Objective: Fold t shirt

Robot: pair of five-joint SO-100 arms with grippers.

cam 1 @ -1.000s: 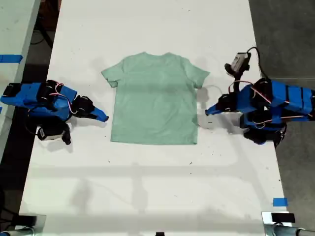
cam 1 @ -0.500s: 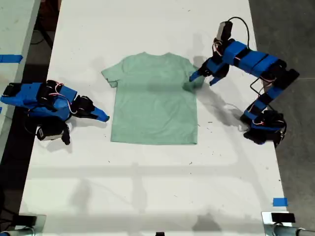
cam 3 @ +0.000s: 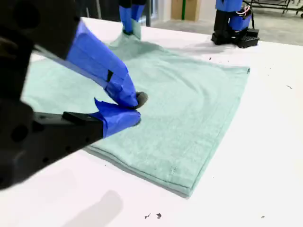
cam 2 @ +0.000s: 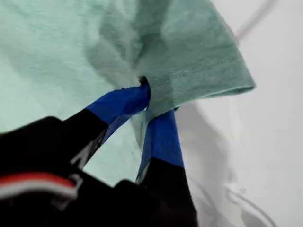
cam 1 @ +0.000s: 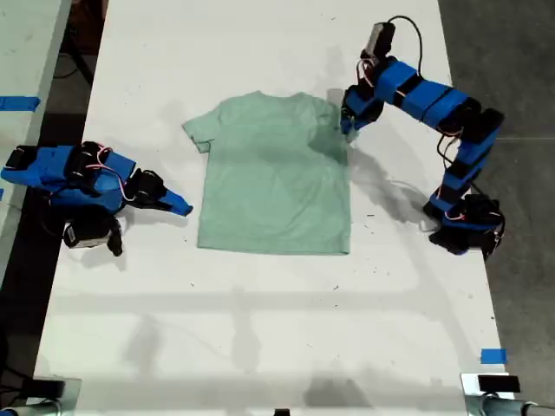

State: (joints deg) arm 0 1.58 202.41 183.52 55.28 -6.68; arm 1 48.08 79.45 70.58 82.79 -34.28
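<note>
Shirt (cam 1: 273, 178) lies flat in the middle of the white table (cam 1: 260, 329), and my first gripper (cam 2: 147, 101) pinches its sleeve (the one on the exterior view's right) tight, while my second gripper (cam 3: 135, 108) rests near the shirt's other side with its jaws almost closed on nothing.
</note>
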